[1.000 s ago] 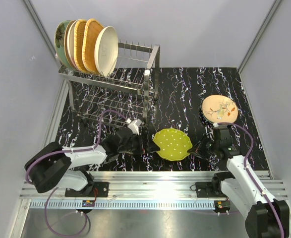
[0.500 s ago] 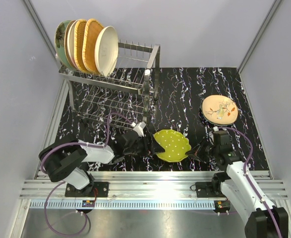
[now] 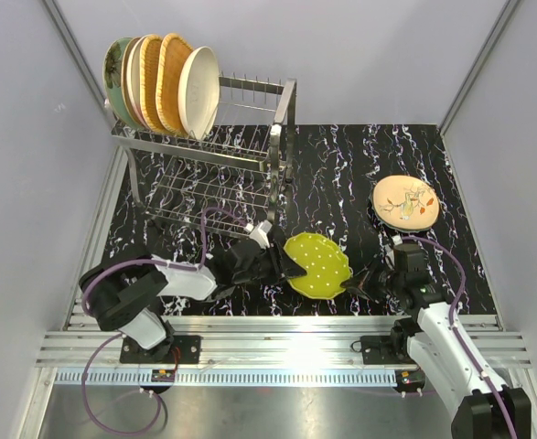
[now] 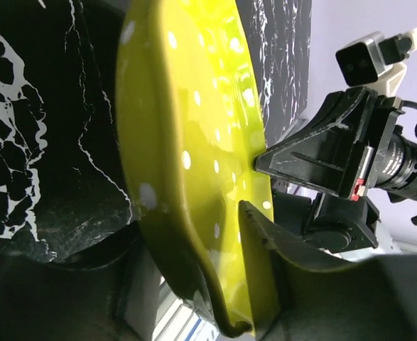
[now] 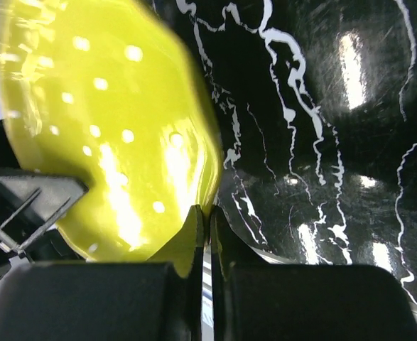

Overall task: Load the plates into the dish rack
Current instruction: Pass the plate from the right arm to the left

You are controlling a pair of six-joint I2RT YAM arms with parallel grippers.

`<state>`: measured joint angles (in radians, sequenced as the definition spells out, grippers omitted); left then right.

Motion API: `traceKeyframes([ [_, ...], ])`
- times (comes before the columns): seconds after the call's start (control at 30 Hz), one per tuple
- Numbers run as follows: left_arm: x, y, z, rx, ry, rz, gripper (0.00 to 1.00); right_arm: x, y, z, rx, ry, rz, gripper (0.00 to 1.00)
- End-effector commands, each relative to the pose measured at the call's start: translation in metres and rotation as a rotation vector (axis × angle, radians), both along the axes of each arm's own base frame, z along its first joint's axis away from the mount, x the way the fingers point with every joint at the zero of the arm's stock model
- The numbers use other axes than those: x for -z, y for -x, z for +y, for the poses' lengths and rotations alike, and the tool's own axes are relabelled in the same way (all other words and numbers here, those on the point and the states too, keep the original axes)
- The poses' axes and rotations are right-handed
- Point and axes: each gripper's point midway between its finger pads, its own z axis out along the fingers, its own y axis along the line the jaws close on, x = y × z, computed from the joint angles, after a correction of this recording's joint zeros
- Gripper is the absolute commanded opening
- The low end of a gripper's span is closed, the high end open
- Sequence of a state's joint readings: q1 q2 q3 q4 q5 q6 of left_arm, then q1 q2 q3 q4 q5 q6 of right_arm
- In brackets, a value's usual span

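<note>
Top external view: near the table's (image 3: 341, 165) near edge, right gripper (image 3: 355, 282), jaws pressed together, is propping the lime plate (image 3: 317, 265) for left gripper (image 3: 270, 262), which is straddling its rim; pinch unclear.

A black worktop (image 3: 341, 174) veined with white marbling fills a booth of plain pale-grey walls (image 3: 369, 55). Slanting metal struts (image 3: 76, 50) frame the back corners. Along the near edge run silver aluminium rails (image 3: 286, 334) and a slotted strip (image 3: 277, 376), above a brushed steel sheet (image 3: 295, 412).
</note>
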<state>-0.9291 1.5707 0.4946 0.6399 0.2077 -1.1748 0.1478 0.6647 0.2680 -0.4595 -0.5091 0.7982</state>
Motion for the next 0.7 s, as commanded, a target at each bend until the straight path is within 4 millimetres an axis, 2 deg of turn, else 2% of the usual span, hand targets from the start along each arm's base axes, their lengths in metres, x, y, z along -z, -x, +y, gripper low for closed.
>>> traceKeyframes([
  [0.0,-0.04,-0.007,-0.007,-0.044,0.112,-0.095,0.39,-0.029,-0.007,0.014,-0.066,-0.083,-0.118,0.01],
  [0.07,-0.039,-0.002,-0.005,-0.043,0.106,-0.094,0.31,-0.027,-0.007,0.014,-0.06,-0.08,-0.111,0.05],
  [0.1,-0.036,0.002,-0.006,-0.037,0.092,-0.09,0.22,-0.027,-0.008,0.013,-0.057,-0.076,-0.117,0.08],
  [0.13,-0.036,0.004,-0.007,-0.033,0.091,-0.089,0.19,-0.026,-0.008,0.013,-0.056,-0.073,-0.113,0.1],
  [0.27,-0.034,0.013,-0.008,-0.024,0.096,-0.077,0.01,-0.027,-0.011,0.012,-0.05,-0.068,-0.113,0.35],
  [0.3,-0.035,0.016,-0.009,-0.018,0.099,-0.078,0.0,-0.027,-0.012,0.012,-0.049,-0.067,-0.112,0.47],
  [0.33,-0.036,0.017,-0.009,-0.02,0.102,-0.08,0.0,-0.027,-0.012,0.012,-0.051,-0.064,-0.113,0.53],
  [0.43,-0.036,0.021,-0.009,-0.017,0.097,-0.085,0.0,-0.03,-0.013,0.012,-0.054,-0.06,-0.119,0.62],
  [0.67,-0.064,0.028,-0.006,0.022,0.125,-0.15,0.0,-0.038,-0.013,0.008,-0.042,-0.036,-0.141,0.68],
])
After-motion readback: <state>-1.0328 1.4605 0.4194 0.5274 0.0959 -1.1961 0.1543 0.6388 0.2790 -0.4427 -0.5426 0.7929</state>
